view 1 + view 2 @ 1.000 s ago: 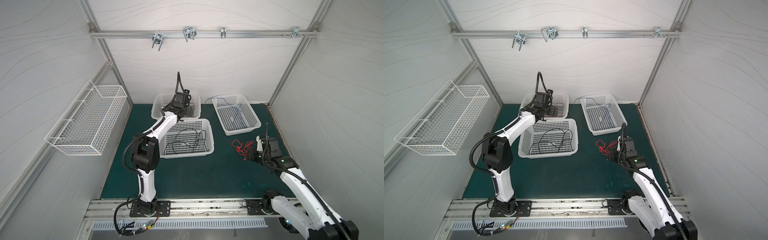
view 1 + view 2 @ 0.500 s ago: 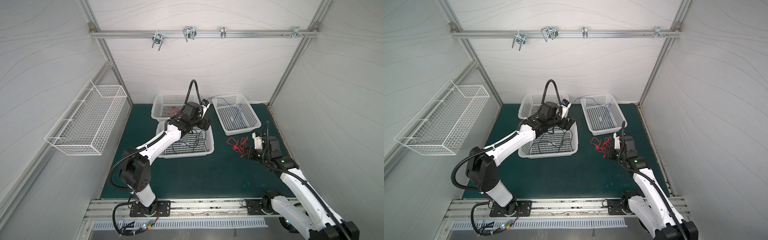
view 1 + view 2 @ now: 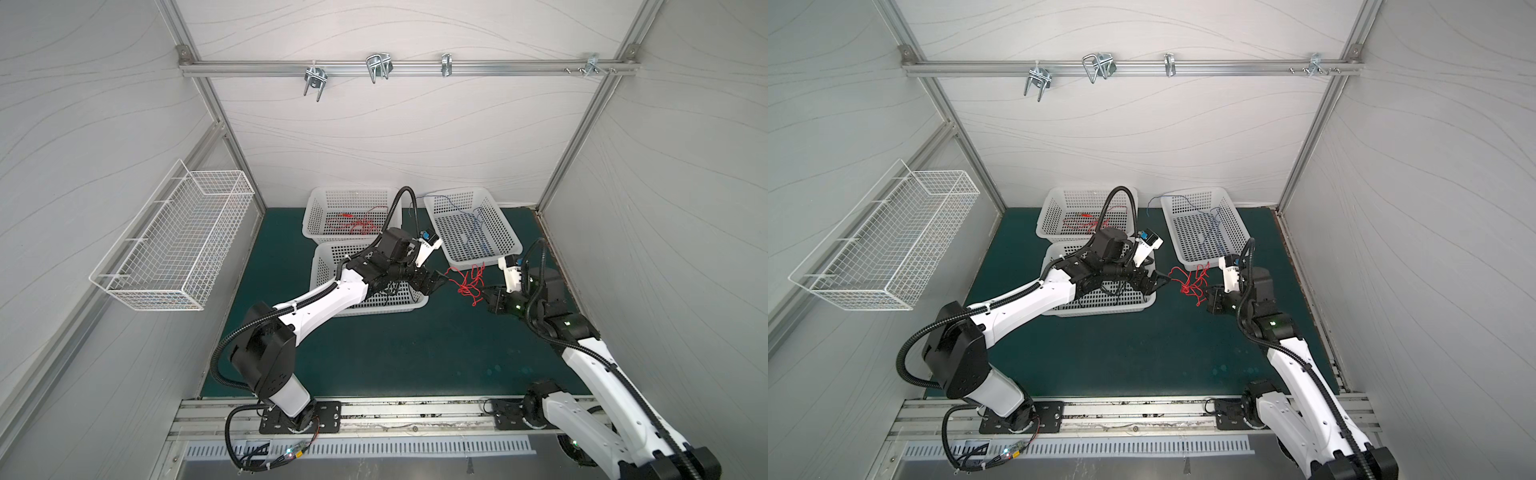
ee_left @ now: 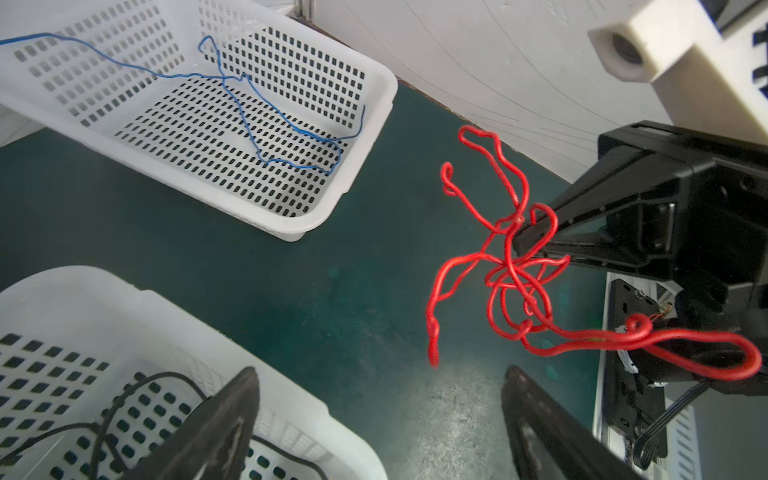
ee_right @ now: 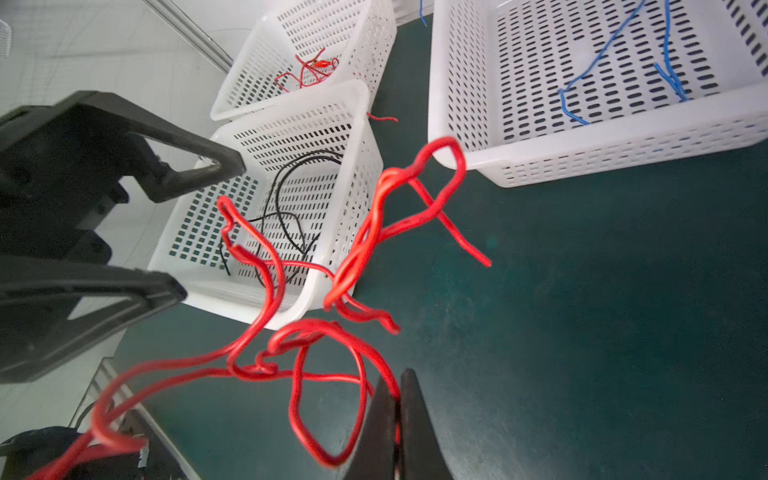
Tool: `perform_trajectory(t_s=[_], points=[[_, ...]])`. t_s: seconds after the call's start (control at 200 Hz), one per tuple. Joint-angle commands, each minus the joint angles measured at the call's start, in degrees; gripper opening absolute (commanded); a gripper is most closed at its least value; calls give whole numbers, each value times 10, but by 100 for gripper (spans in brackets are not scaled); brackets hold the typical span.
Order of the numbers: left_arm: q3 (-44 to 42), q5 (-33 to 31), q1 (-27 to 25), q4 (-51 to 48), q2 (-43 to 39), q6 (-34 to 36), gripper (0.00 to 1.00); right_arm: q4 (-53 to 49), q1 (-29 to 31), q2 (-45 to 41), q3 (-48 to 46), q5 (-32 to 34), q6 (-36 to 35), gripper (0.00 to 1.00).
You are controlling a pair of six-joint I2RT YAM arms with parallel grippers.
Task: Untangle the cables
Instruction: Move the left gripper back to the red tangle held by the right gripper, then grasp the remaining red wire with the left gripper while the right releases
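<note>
Tangled red cables (image 4: pixel 510 266) in right claw (image 4: pixel 536 239)

Both top views hang high over the front rail (image 3: pixel 374 411) and look steeply down toward the back wall (image 3: pixel 395 137). They stand far enough off to take in both arms and the whole green surface (image 3: pixel 374 353), and they share almost the entire scene, with only a slight sideways shift between them. The left wrist camera rides close behind the left pincer (image 4: pixel 380 374), facing across the surface at the red cable tangle (image 4: pixel 461 259) and the right pincer (image 4: pixel 519 245). The right wrist camera sits just behind the right pincer, facing back the opposite way. Both wrist views share the red cable tangle, the blue-cable basket (image 4: pixel 386 95) and the black-cable basket (image 4: pixel 166 299)
</note>
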Motion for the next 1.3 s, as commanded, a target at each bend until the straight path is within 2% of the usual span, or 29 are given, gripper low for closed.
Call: perform_trajectory(t_s=[0.0,0.135,0.205,0.34,0.49,0.695,0.935,1.171,1.296], points=[[9,13,-8,57,0,-18,91,36,2,6,20,-41,-7,0],[20,-12,-24,65,17,-25,83,39,2,8,24,-51,-5,0],[33,-30,-30,50,27,-20,72,37,3,4,24,-53,-5,0],[46,-52,-33,41,39,-28,42,30,3,-8,22,-50,-4,0],[44,-85,-33,46,37,-40,0,16,3,-20,15,-22,-4,0],[35,-135,-33,51,26,-47,0,-32,1,-15,17,49,-7,0],[16,-228,-32,47,-4,-35,0,-116,2,5,25,196,5,0],[5,-303,-15,26,-29,-41,0,-148,1,1,22,262,19,0],[-4,-314,4,21,-45,-52,0,-163,-6,-3,20,295,32,0]])
